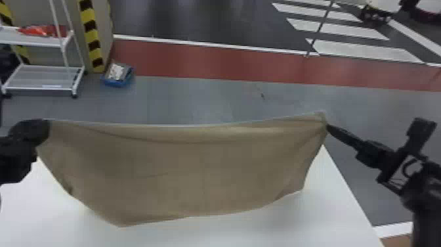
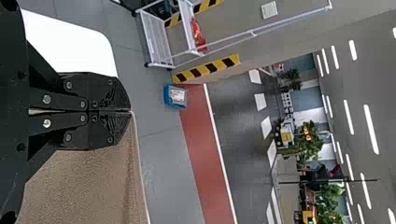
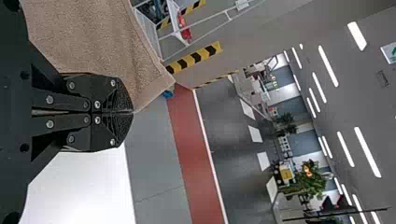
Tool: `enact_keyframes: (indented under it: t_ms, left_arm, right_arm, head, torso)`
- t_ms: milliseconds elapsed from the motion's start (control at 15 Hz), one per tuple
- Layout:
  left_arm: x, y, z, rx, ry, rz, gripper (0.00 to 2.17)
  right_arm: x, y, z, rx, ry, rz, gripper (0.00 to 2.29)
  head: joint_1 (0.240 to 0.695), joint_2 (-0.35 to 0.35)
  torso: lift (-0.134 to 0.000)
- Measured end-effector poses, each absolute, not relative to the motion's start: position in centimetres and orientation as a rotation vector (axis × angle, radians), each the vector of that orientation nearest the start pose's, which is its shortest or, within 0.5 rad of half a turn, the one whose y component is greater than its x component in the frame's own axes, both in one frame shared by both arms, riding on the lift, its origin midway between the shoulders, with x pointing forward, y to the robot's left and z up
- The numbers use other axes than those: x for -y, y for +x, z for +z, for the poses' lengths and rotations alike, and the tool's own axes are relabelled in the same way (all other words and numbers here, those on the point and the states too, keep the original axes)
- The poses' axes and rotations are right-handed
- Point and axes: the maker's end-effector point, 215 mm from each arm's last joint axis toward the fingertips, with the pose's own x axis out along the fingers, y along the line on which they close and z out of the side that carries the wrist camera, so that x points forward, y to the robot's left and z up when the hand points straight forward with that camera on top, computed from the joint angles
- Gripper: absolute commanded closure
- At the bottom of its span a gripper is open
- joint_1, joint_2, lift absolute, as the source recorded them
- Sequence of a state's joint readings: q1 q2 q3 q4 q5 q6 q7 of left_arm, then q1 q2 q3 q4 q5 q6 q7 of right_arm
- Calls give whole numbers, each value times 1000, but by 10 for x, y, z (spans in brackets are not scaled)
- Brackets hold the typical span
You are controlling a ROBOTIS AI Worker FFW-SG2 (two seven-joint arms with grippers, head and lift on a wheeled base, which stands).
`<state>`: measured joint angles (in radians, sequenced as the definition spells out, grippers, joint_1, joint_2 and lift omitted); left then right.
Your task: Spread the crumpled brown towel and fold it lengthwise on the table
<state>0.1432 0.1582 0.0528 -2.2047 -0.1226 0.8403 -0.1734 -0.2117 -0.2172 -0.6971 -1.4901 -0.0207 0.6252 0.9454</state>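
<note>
Both my left end effector (image 2: 130, 111) and right end effector (image 3: 133, 112) clamp the towel (image 1: 183, 164); I should lay it taut on the counter (image 1: 236, 233).

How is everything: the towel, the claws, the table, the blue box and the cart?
Towel, held up, stretched wide between the claws
Left claw, shut on the towel
Right claw, shut on the towel
Table, partly hidden by the towel
Blue box, on the floor, things inside
Cart, standing, red thing on it
</note>
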Motion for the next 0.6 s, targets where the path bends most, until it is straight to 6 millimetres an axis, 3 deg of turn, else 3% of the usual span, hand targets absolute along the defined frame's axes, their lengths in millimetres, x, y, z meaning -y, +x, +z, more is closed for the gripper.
enact_keyframes:
  t_ms: [200,400,533,600]
  left_arm:
    - [-281,582,-314,-348,199,-55,1798]
    - [-261,632,-277,-271,181,-104,1798]
    - [-248,641,-260,-240,168,-138,1798]
    - [-243,637,-263,-242,169,-153,1798]
  right_arm:
    - [495,591,-322,-220,272,213,1237]
    - [511,623,-291,-146,225,206,1237]
    - [513,632,-284,-116,152,232,1237]
    - [510,631,-288,-108,104,257,1237]
  head:
    - [672,-196]
    - [588,-211]
    - [559,-219]
    - [557,-222]
  torso:
    - [0]
    - [0]
    - [0]
    - [0]
